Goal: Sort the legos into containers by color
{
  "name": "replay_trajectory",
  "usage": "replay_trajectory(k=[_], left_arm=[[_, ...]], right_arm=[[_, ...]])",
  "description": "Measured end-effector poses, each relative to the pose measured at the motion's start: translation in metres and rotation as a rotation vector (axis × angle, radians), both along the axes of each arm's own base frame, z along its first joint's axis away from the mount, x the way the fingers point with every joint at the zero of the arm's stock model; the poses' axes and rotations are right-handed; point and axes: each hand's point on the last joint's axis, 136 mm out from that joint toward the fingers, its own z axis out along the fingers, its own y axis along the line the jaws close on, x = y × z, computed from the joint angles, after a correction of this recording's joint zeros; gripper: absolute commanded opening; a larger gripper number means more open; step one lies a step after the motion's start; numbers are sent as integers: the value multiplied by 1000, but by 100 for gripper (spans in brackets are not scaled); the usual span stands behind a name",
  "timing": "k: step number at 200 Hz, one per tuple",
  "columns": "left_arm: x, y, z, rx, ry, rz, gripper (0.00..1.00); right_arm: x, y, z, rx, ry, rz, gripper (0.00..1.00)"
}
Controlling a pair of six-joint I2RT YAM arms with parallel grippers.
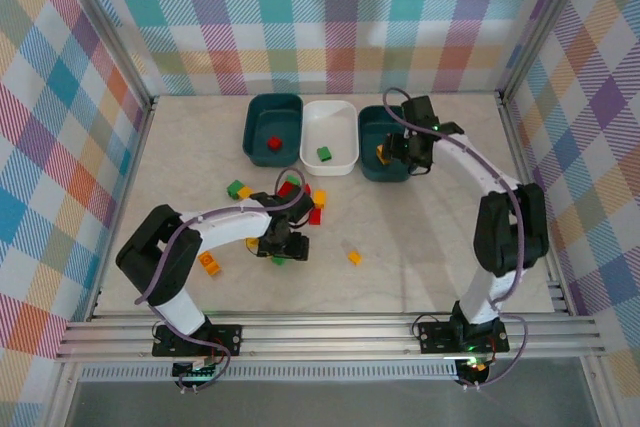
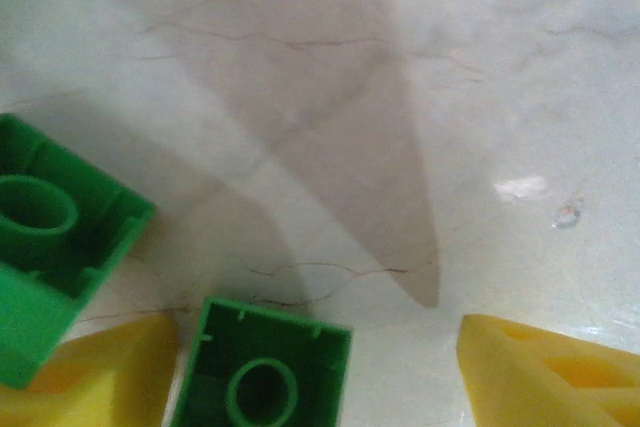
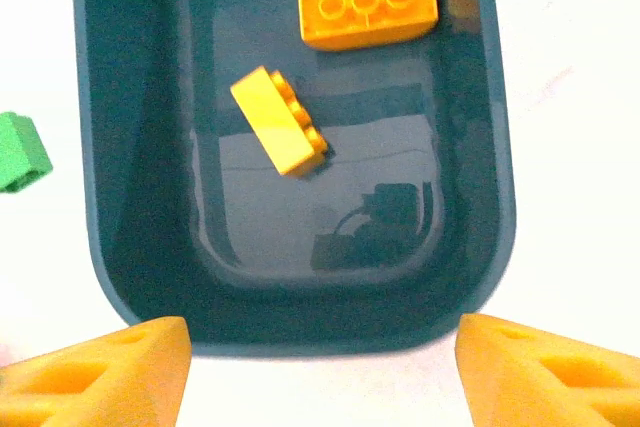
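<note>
My left gripper is low over the table, open. In the left wrist view an upturned green lego lies between its yellow fingers, close to the left one and well apart from the right. A second green lego lies to the left. My right gripper hangs open and empty over the right teal container. That container holds an orange lego and a yellow one. The left teal container holds a red lego. The white container holds a green one.
Loose legos lie around the left arm: green, red, orange, red. An orange one sits near the left elbow and another lies alone mid-table. Metal rails edge the table.
</note>
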Motion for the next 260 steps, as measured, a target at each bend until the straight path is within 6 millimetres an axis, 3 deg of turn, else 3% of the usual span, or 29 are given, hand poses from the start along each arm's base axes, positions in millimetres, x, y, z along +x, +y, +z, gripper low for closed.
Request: replay_trajectory(k=[52,103,127,173,200,225,245,260], left_arm=[[-3,-21,0,5,-1,-44,56],[-3,-30,2,44,-10,-44,28],[-1,-35,6,46,-26,-37,19],[7,-54,29,44,-62,-54,13],[52,-82,73,-12,-157,-39,13],[128,-105,115,-90,-264,10,12],[192,-111,131,-140,-324,59,13],[235,-110,130,-172,-341,91,13]], right_arm=[[-42,-5,-22,30,53,6,70],[-55,-4,-15,84,6,3,69],[-68,-3,-16,117,-3,2,68],[-87,-15,-17,97,-38,-26,69],[-94,-29,-15,69,-84,-85,70],[-95,-37,-22,54,-93,-132,73],[-93,-40,-24,43,-95,-152,74],[-93,-42,-27,30,-89,-159,75]])
